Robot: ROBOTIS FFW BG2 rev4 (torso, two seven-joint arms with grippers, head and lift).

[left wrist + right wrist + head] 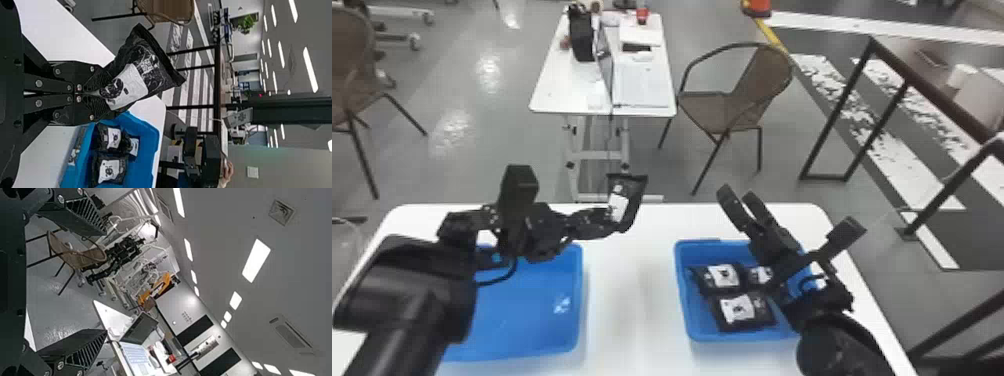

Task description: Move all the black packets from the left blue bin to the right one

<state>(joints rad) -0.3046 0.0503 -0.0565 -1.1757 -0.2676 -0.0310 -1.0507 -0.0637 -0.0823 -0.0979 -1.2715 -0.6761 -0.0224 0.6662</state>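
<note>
Head view: left gripper [606, 221], frame centre, fingers closed on a shiny black packet with white label [632, 195], held above the white tabletop [632, 310]. Blue plastic bin [527, 315] lower left; second blue plastic bin [704, 334] lower right, three black white-labelled packets [744, 310] inside. Right gripper [739, 199], right of centre, fingers wide apart.
</note>
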